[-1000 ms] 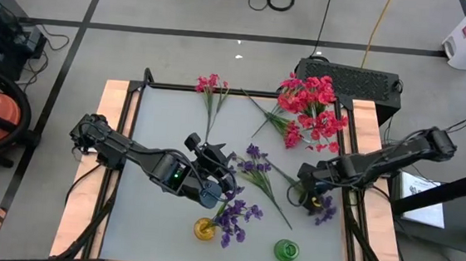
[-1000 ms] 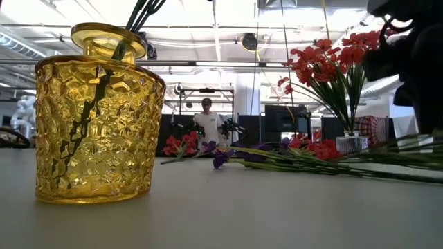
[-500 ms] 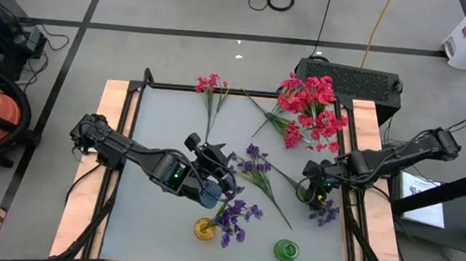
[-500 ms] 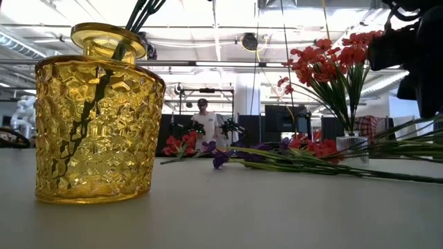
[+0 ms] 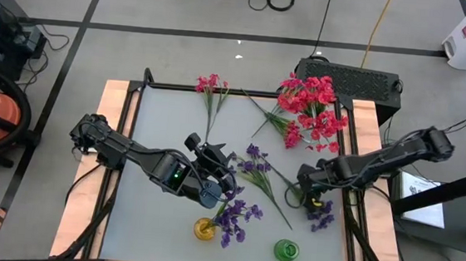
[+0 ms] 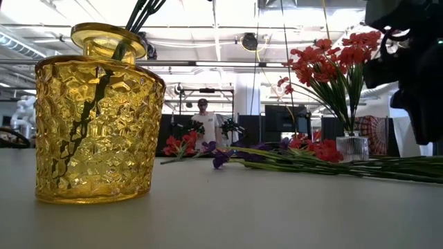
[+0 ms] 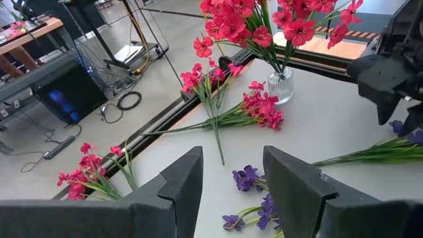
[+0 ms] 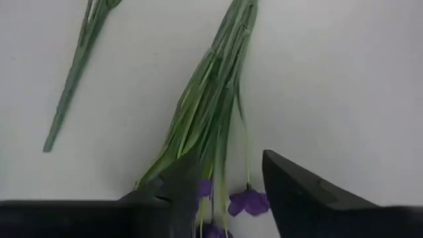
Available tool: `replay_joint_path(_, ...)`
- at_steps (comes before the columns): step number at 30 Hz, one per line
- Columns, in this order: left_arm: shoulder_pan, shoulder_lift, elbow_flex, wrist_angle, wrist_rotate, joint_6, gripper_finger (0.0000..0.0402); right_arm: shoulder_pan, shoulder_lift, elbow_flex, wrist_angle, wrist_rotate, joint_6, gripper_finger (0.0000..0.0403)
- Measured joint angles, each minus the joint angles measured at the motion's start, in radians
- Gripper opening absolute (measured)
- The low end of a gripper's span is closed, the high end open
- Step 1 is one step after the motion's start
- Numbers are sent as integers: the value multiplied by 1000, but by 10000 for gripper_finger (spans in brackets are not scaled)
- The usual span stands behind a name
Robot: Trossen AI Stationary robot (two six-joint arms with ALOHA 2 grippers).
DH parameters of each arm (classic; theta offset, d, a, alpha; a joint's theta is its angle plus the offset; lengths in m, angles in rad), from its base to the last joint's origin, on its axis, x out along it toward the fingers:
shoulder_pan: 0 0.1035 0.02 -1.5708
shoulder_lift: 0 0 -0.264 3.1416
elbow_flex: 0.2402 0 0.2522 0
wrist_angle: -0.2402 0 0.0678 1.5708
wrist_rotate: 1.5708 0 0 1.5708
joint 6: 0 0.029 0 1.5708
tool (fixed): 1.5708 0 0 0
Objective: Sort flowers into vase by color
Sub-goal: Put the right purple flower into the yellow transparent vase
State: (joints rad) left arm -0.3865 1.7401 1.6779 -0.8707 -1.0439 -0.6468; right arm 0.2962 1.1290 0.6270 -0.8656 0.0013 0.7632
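A purple flower sprig (image 5: pixel 319 213) lies flat on the table near its right edge. My right gripper (image 5: pixel 306 185) points down over its green stems (image 8: pixel 210 112), open, with one finger on either side of them (image 8: pixel 231 188). I cannot tell whether they touch. My left gripper (image 5: pixel 227 178) hangs part open and empty (image 7: pixel 231 182) over the middle of the table, beyond the yellow vase (image 5: pixel 204 228), which holds purple flowers (image 5: pixel 235 214). A clear glass vase (image 7: pixel 281 84) at the far right holds red flowers (image 5: pixel 312 99). The green vase (image 5: pixel 286 251) stands near the front edge.
Loose sprigs lie on the table: a pink one (image 5: pixel 211 91) at the far edge, a red one (image 5: pixel 281 128) beside the glass vase, and a purple one (image 5: pixel 257 167) in the middle. A person (image 6: pixel 205 124) stands far off in the room.
My right gripper has opened and let go of the purple sprig. The sprig's stems, held a little above the table half a second ago, now lie flat on it. The gripper has shifted slightly toward the table's left.
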Motion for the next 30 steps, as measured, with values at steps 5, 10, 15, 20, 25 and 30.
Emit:
replay_joint_path(5, 0, 0, 0, 0, 0, 0, 167, 0, 66, 0, 60, -1, -24, 199)
replay_joint_path(10, 0, 0, 0, 0, 0, 0, 167, 0, 127, 0, 103, -3, -47, 230)
replay_joint_path(15, 0, 0, 0, 0, 0, 0, 167, 0, 190, 0, 116, -3, -55, 249)
replay_joint_path(20, 0, 0, 0, 0, 0, 0, 167, 0, 248, 0, 147, -8, -72, 253)
replay_joint_path(25, 0, 0, 0, 1, 0, 0, 167, 0, 268, 1, 156, -11, -76, 251)
replay_joint_path(30, 0, 0, 0, 0, 0, 0, 167, 0, 266, 2, 156, -25, -75, 211)
